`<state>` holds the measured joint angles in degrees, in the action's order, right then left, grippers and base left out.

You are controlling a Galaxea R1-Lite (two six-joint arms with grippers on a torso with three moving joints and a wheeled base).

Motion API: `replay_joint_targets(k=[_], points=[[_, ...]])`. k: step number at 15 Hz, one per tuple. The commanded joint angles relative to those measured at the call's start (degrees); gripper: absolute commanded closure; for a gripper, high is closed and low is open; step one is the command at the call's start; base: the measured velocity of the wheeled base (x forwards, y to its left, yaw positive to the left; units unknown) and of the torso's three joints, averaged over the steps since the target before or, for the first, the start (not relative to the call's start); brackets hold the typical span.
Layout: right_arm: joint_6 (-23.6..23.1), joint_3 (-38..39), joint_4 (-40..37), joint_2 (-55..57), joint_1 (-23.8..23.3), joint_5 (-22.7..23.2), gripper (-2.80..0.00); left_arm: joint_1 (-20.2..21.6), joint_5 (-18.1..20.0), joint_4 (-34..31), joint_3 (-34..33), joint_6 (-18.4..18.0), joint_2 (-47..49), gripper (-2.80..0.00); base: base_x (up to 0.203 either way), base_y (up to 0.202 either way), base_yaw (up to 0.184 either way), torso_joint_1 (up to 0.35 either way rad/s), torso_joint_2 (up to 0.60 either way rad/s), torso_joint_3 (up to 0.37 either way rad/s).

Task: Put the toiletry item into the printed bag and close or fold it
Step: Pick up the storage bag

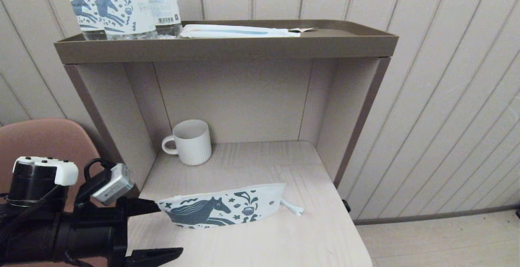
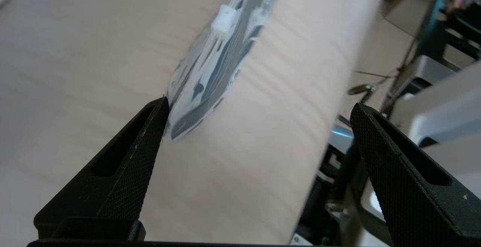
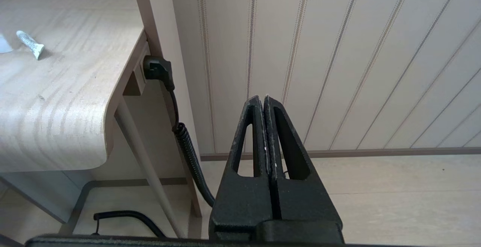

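Left gripper (image 1: 160,230) jaws spread wide, one fingertip (image 2: 159,108) at the printed bag (image 1: 221,210) corner. Bag flat on desk (image 1: 264,238), toiletry item (image 1: 291,207) beside its far end. Right gripper (image 3: 263,100) clenched, empty, off-desk. Bottle labels (image 1: 118,9) unreadable.

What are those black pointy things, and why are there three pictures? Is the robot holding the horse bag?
The black pointy things are the robot's fingers. It has two arms, each with a camera by its hand, plus one camera on its head, so you get three pictures. The head picture shows a wooden table with a printed bag, a little white toiletry item beside it, and a mug behind. The left gripper is wide open with one finger right at the bag's end, but it holds nothing yet. The right gripper is shut and empty, hanging off to the side of the table.
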<state>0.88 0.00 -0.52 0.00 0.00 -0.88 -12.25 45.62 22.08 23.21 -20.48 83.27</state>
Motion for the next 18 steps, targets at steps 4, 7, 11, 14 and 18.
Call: replay_joint_targets(k=[4, 7, 11, 14, 18], points=[[0.0, 0.0, 0.0, 0.0, 0.0, 0.0, 0.00, -2.0, 0.0, 0.3, -0.8, 0.0, -1.1, -2.80, 0.000, 0.000, 0.000, 0.000, 0.00, 0.000], [0.0, 0.0, 0.0, 0.0, 0.0, 0.0, 0.00, -2.0, -0.1, 0.8, 0.0, -0.1, 2.4, -2.80, 0.000, 0.000, 0.000, 0.000, 0.00, 0.000], [-0.1, 0.0, 0.0, 0.0, 0.0, 0.0, 0.00, -2.0, -0.1, 8.7, -2.0, 0.3, 4.8, -2.80, 0.000, 0.000, 0.000, 0.000, 0.00, 0.000], [0.0, 0.0, 0.0, 0.0, 0.0, 0.0, 0.00, -2.0, 0.0, 19.7, -6.0, 1.1, 8.1, -2.80, 0.000, 0.000, 0.000, 0.000, 0.00, 0.000], [-0.1, 0.0, 0.0, 0.0, 0.0, 0.0, 0.00, -2.2, 0.3, 23.1, -6.5, 1.8, 10.2, -2.80, 0.000, 0.000, 0.000, 0.000, 0.00, 0.000]])
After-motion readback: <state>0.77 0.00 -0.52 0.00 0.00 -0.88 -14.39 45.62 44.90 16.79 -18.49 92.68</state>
